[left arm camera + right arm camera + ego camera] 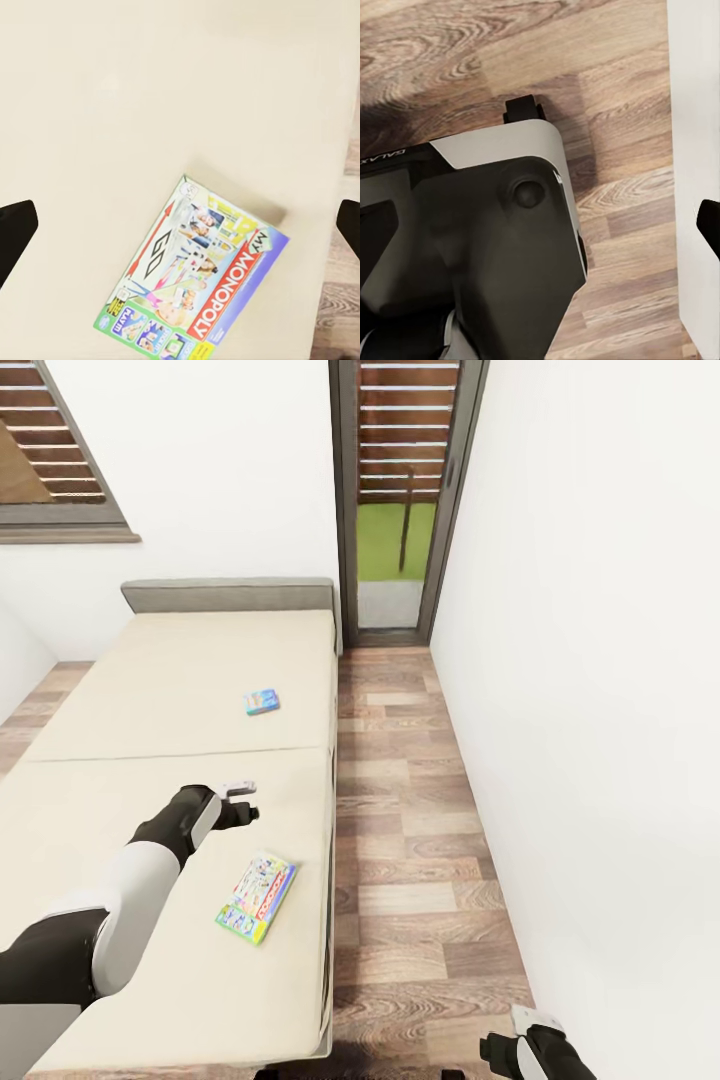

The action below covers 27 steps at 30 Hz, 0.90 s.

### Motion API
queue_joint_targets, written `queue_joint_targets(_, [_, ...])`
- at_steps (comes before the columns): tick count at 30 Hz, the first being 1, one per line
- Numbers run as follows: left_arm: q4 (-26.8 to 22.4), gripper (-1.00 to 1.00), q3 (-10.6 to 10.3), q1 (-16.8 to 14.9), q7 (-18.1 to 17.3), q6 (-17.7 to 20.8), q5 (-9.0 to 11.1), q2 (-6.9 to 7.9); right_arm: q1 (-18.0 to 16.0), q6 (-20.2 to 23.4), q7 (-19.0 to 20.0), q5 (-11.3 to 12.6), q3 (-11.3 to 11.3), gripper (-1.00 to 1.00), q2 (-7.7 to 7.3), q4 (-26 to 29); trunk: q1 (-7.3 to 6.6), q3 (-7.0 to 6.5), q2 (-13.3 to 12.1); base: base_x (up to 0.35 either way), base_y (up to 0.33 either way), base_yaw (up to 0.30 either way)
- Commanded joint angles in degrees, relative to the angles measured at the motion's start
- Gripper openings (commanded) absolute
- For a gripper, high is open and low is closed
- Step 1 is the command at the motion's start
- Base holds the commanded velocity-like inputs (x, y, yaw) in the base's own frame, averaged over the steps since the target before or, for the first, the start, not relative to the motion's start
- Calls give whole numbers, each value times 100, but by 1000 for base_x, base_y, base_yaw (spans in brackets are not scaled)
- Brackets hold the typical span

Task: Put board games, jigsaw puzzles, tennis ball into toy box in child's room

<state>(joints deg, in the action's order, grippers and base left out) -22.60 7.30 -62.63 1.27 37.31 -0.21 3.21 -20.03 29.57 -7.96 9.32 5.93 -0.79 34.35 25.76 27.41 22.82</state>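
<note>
- A white-walled room with a wood-plank floor (400, 830) is shown; a glazed door (400, 500) stands at the far end and most of the left side is taken up by the bed (170, 690), a wide cream mattress crossed by a seam.
- Two of the board games are seen lying flat on the bed: a "My Monopoly" box (257, 897) near the mattress's right edge on the near section, and a smaller blue box (261, 702) well apart from it, beyond the seam.
- The left gripper (240, 800) is held out above the mattress between the two boxes, nearer the Monopoly box, presumably so that this closer game can be taken first.
- In the left wrist view the Monopoly box (193, 283) is framed below and between two dark fingertips (15, 229) set far apart at the picture's edges, so the fingers are judged to be spread wide with nothing between them.
- The right gripper (525, 1045) is kept low beside the robot's base, over the floor and away from the bed, apparently parked while the left arm works; whether its fingers are spread or pressed together cannot be told.
- Nothing has yet been gripped, and the toy box is not among what is pictured.
</note>
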Motion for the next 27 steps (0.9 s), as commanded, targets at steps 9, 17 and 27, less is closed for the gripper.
queue_joint_targets(9, [-21,100,27,-6,6,30,8,3,-1,23,-45,61,-4,100,0,11,3,93,10,0,0,0])
queue_joint_targets(17, [-25,100,26,-7,6,26,10,4,-1,23,-45,61,-4,100,0,11,3,168,10,0,0,0])
queue_joint_targets(27, [-25,100,17,-5,-110,14,12,25,-1,23,-46,61,-4,100,0,11,3,262,10,0,0,0])
